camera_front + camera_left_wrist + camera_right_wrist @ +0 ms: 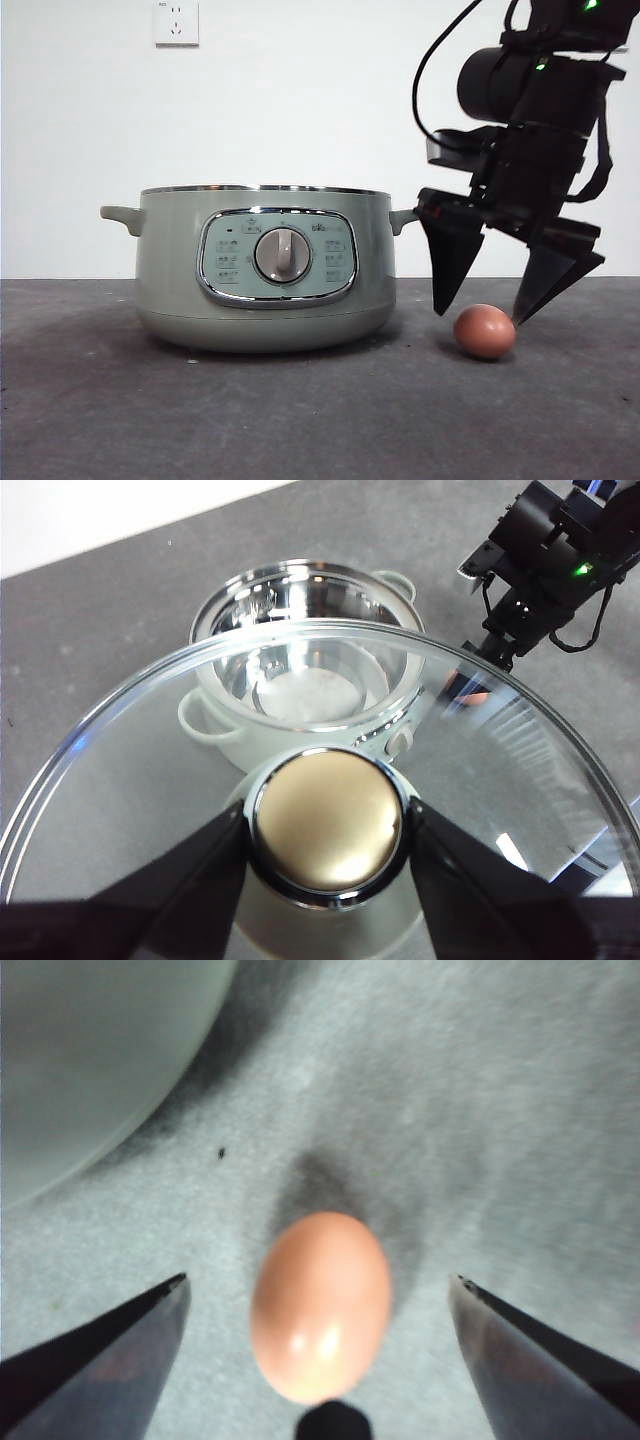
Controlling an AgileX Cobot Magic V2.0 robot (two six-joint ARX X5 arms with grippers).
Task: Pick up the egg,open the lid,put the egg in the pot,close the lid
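**Mia:** Where is the egg (pixel 485 331) sitting?

**Ben:** It is lying on the dark bench (pixel 300 420), just to the right of the pot (pixel 262 268). It is not touching the pot.

**Mia:** Is anything holding it?

**Ben:** No. The right gripper (pixel 476 312) is hanging just over it. Its jaws are spread wide, one on each side of the egg, and they are gripping nothing. In the right wrist view there is bare bench showing between the egg (pixel 320 1305) and each jaw.

**Mia:** How is the egg going to feel?

**Ben:** I think it is very light, smooth and a bit slippery. It is round, so it is likely to roll if one jaw bumps it first. The shell looks thin, so a hard squeeze could crack it.

**Mia:** So where should the jaws be taking it?

**Ben:** Around its fat middle, on both long sides at once, with a soft squeeze.

**Mia:** And the lid (pixel 120 780)?

**Ben:** The left gripper (pixel 326 830) is holding it up in the air. Its jaws are closed tight on the round knob (pixel 326 820). The pot (pixel 300 680) is standing open below, shiny inside.

**Mia:** So the pot is waiting for the egg?

**Ben:** Yes.
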